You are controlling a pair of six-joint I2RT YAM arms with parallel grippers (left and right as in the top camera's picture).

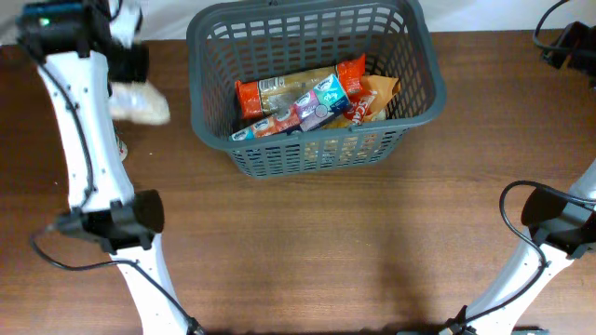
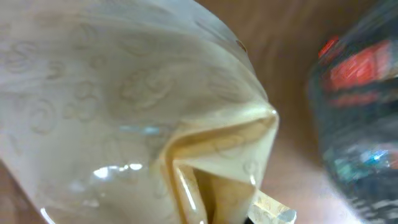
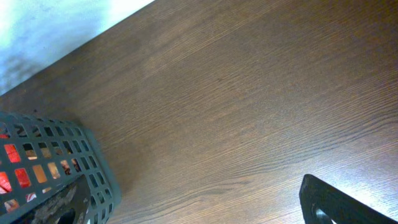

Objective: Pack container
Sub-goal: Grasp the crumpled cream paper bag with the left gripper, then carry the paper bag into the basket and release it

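The dark grey slotted container (image 1: 317, 156) stands at the back centre of the table and holds several snack packets (image 1: 307, 98). My left gripper (image 1: 126, 84) is at the far left, level with the container's left wall, and is shut on a pale translucent bag (image 1: 142, 104). That bag (image 2: 137, 106) fills the left wrist view, with the container (image 2: 360, 124) blurred at the right. My right gripper (image 1: 570, 46) hangs empty over the far right corner. In the right wrist view two dark fingers show, and the container's corner (image 3: 93, 171) is at the lower left.
Brown wooden table (image 1: 372, 251). Its far edge meets a white surface (image 3: 56, 25) behind the container. Both arm bases stand at the front left (image 1: 121, 223) and front right (image 1: 559, 223).
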